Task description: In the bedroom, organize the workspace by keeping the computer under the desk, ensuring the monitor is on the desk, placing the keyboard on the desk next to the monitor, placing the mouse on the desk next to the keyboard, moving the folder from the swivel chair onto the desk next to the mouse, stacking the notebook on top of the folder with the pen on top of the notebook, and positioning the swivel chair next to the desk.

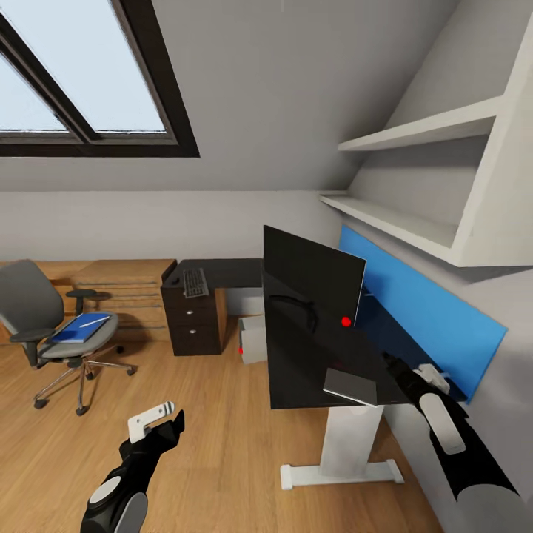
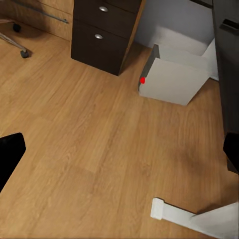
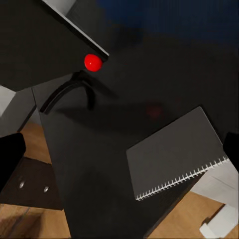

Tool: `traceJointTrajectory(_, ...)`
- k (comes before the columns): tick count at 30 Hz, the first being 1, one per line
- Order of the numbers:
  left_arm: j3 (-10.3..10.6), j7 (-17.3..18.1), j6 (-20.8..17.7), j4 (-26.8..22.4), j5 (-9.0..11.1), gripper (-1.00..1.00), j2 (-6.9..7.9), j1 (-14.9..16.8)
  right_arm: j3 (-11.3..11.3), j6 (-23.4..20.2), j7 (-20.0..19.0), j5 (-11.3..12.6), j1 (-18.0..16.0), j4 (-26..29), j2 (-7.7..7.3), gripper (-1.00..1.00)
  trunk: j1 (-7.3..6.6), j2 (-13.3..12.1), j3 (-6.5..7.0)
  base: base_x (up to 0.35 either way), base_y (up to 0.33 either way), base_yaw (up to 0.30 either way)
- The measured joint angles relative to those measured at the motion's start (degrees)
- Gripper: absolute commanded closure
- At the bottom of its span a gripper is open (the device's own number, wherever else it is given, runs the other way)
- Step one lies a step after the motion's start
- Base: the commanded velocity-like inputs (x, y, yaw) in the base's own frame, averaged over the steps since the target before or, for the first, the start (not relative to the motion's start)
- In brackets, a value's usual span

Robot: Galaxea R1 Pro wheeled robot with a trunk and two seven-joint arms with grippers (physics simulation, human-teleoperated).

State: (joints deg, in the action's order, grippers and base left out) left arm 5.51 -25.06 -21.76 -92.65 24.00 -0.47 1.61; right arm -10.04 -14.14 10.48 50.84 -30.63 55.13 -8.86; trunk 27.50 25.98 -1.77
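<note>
Resting at the near edge of the desk (image 1: 296, 385), lower centre-right of the head view, the notebook (image 1: 350, 386) is a dark grey spiral-bound slab, one corner seeming to overhang the edge; it lies in front of the monitor (image 1: 311, 277). The right gripper (image 1: 431, 375) hovers just right of it, over the desk's right side; the right wrist view looks down on the notebook (image 3: 174, 152) with dark fingertips (image 3: 10, 157) wide apart at the frame's sides, so jaws parted, nothing held. Left gripper (image 1: 164, 419), lower left, hangs over bare floor, also spread and empty. Folder (image 1: 80, 328) with pen (image 1: 94, 322) on it sits on the swivel chair (image 1: 44, 326), left of frame. Keyboard (image 1: 195, 282) lies on the far desk wing; computer (image 1: 252, 339) is underneath. Judgement: notebook pickup is in hand, though the folder must reach the desk first. Next move calls for lowering the right gripper to straddle the overhanging corner.
</note>
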Motion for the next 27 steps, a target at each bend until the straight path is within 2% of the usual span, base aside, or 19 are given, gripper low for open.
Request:
traceJointTrajectory(4, -0.02, -0.03, 0.01, -0.03, 0.00, -1.00, -0.06, 0.00, -1.14, 0.04, -1.39, -0.03, 0.00, -0.30, 0.01, -1.00, 0.88, 1.61, -0.72, -0.001, 0.000, 0.000)
traceJointTrajectory(10, -0.09, -0.04, 0.02, -0.03, 0.00, -1.00, -0.20, 0.00, -1.46, 0.37, -1.87, -0.11, 0.00, -0.45, 0.06, -1.00, 2.20, 4.03, -1.81, 0.000, 0.000, 0.000)
traceJointTrajectory(14, -0.17, -0.06, 0.02, -0.03, 0.00, -1.00, -0.23, 0.00, -1.63, 2.86, -2.02, -0.18, -0.06, -3.16, -0.09, -1.00, 3.08, 5.63, -2.53, 0.000, 0.000, 0.000)
traceJointTrajectory(15, -0.19, -0.07, 0.01, -0.01, 0.00, -1.00, -0.23, 0.00, -1.68, 4.13, -2.09, -0.16, -0.10, -5.67, -0.53, -1.00, 3.31, 6.03, -2.71, 0.000, 0.000, 0.000)
traceJointTrajectory(24, -0.21, -0.09, -0.04, 0.00, 0.00, -1.00, -0.24, 0.00, -1.71, 5.43, -2.45, 0.26, -0.49, -13.74, -2.56, -1.00, 5.28, 9.66, -4.33, 0.000, 0.000, 0.000)
traceJointTrajectory(27, -0.25, -0.12, -0.06, 0.00, 0.00, -1.00, -0.24, 0.00, -1.70, 4.85, -3.31, 2.02, -0.60, -15.67, -3.60, -1.00, 5.94, 10.87, -4.88, 0.000, 0.000, 0.000)
